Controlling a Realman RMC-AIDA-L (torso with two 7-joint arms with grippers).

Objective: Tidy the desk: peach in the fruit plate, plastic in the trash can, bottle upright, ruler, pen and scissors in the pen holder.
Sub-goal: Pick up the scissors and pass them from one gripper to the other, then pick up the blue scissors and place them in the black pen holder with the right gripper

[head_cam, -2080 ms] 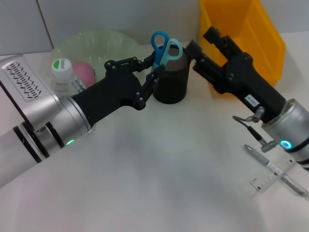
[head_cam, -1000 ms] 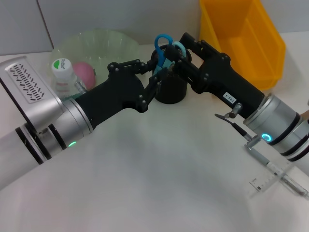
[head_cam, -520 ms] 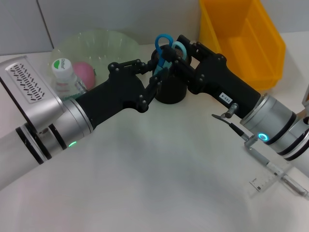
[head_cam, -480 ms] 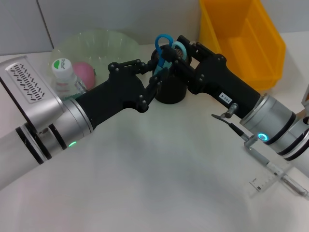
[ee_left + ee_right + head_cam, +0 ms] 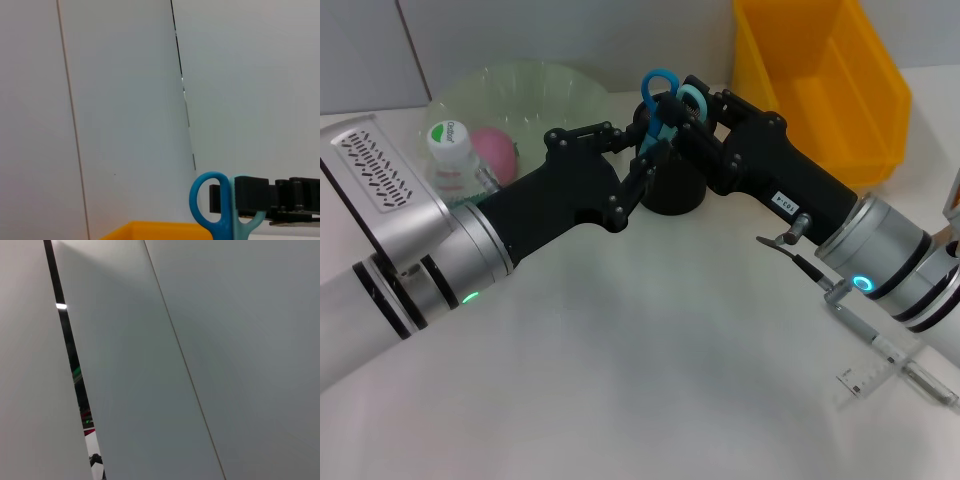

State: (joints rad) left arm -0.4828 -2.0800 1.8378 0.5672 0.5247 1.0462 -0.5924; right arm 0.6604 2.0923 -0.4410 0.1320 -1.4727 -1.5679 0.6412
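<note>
Left gripper point(image 5: 638, 150): fingers closed on the scissors.
Right gripper point(image 5: 682, 122): at the scissors' handles above the holder; I cannot tell whether its fingers are closed on them.
Scissors point(image 5: 663, 98): one pair, blue handles up, held in the air by the left gripper; handles also show in the left wrist view point(image 5: 220, 210).
Pen holder: one, black mesh, between the two grippers.
Pen point(image 5: 885, 350): one, lying at the right edge of the desk.
Ruler point(image 5: 868, 378): one, clear, crossing under the pen.
Bottle point(image 5: 452, 158): one, upright, beside the plate.
Peach point(image 5: 494, 152): one, pink, in the green fruit plate point(image 5: 550, 88).
Trash can point(image 5: 830, 80): one, yellow, back right.
Change: the right gripper has swung in from beside the holder to the scissors' handles; the left has barely moved.
</note>
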